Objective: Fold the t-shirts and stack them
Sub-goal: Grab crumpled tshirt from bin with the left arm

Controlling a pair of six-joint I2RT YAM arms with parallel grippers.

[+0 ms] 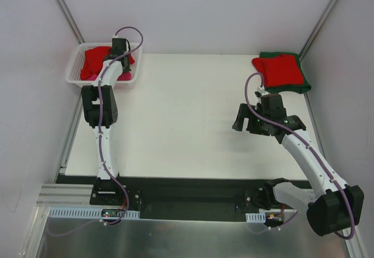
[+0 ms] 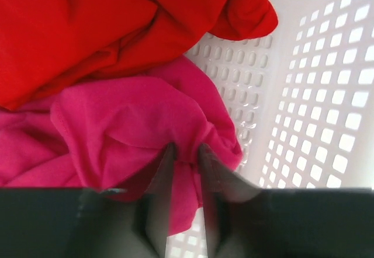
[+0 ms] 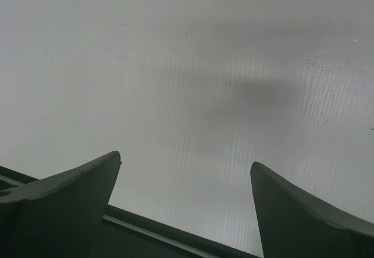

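In the left wrist view my left gripper [image 2: 186, 150] is shut on a bunched fold of the magenta-pink t-shirt [image 2: 117, 124], which lies crumpled in the white basket [image 2: 327, 94]. A red t-shirt [image 2: 87, 30] lies crumpled beside and partly over it. From above, the left gripper [image 1: 120, 51] reaches down into the basket [image 1: 75, 65] at the table's far left. At the far right corner a folded red t-shirt [image 1: 280, 70] lies on a folded dark green t-shirt [image 1: 304, 87]. My right gripper [image 1: 244, 124] hangs open over bare table, holding nothing, its fingers wide apart [image 3: 186, 164].
The white table top [image 1: 187, 112] lies between the basket and the folded stack. Grey walls with metal rails close in the left, right and far sides. A black strip runs along the table's near edge [image 3: 175, 234].
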